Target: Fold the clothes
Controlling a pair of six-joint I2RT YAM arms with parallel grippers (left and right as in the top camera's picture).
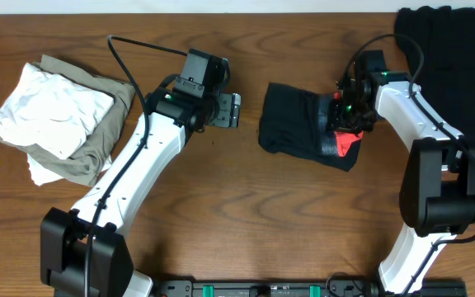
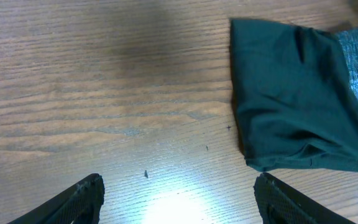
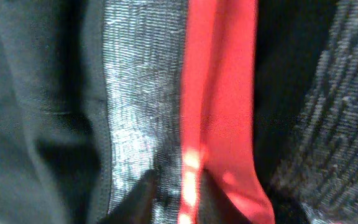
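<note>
While both arms stand over the table (image 1: 246,214), the contents are as follows.

Item 1: leggings (image 1: 291,128), dark, folded into a compact bundle, lying right of the table's centre. Its waistband (image 1: 349,144), grey with a coral-red strip, faces the right edge. In the left wrist view the bundle (image 2: 291,93) fills the upper right, with its folded edge turned toward the bare wood.

Item 2: black garments (image 1: 444,58), a loose heap at the far right corner, trailing down along the right edge, apart from the leggings.

Item 3: white cloth (image 1: 52,115), crumpled, on top of a khaki cloth (image 1: 110,124), both near the left edge.

Item 4: left gripper (image 1: 236,110), jaws spread wide and holding nothing, above bare wood just left of the leggings. Its own camera shows the gripper (image 2: 179,205) with only tabletop between the two fingertips.

Item 5: right gripper (image 1: 346,124), down on the waistband end of the bundle. Its own view shows the gripper (image 3: 176,202) narrow, the tips set close together and pinching the fabric where the grey band meets the red strip (image 3: 216,93).
</note>
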